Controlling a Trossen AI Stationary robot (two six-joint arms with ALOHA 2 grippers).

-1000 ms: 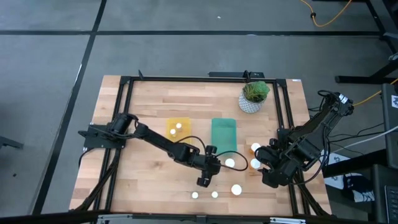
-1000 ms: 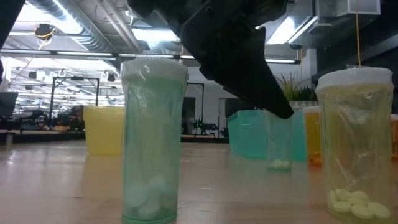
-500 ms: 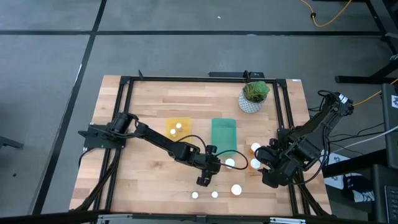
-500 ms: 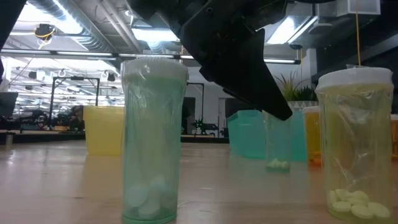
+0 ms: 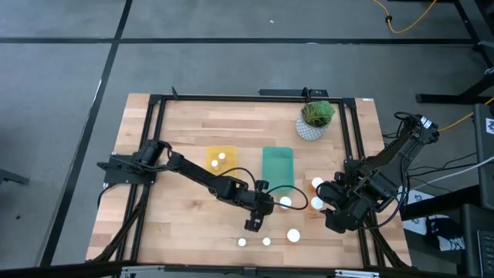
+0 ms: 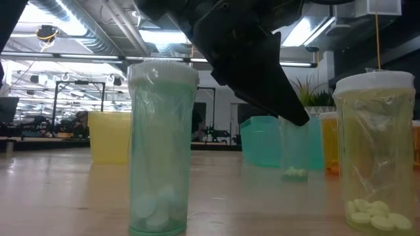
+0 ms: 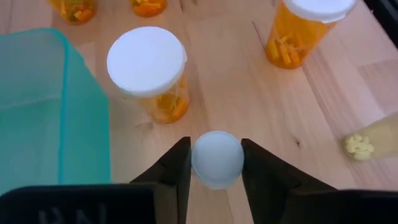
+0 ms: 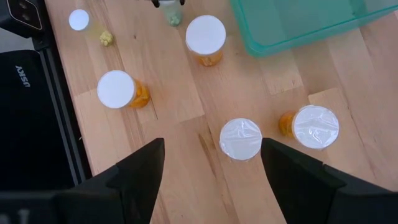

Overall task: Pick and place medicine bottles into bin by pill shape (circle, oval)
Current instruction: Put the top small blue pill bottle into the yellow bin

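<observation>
A small clear medicine bottle (image 6: 294, 154) with a white cap (image 7: 216, 159) and pale pills at its bottom stands by the green bin (image 5: 278, 166). My left gripper (image 7: 216, 163) is shut on it, and in the high view my left gripper (image 5: 270, 205) covers it. Other white-capped bottles stand around it: an orange one (image 7: 149, 68) just beyond, three (image 5: 266, 242) near the front edge, and more (image 5: 317, 193) at the right. The yellow bin (image 5: 221, 158) holds two bottles. My right gripper (image 8: 211, 180) hangs open above the right-hand bottles, with nothing between its fingers. My left gripper pinches the small bottle at its white cap (image 7: 200, 163), one finger on each side of it. The fingers slant downward from the table's left side. The bottle is upright, and its bottom (image 6: 294, 176) appears to be on the table.
A white pot with a green plant (image 5: 315, 120) stands at the far right. In the low view, a greenish bottle (image 6: 161, 147) and a yellowish one (image 6: 375, 157) stand close to the camera. A black frame (image 5: 154, 139) borders the wooden top.
</observation>
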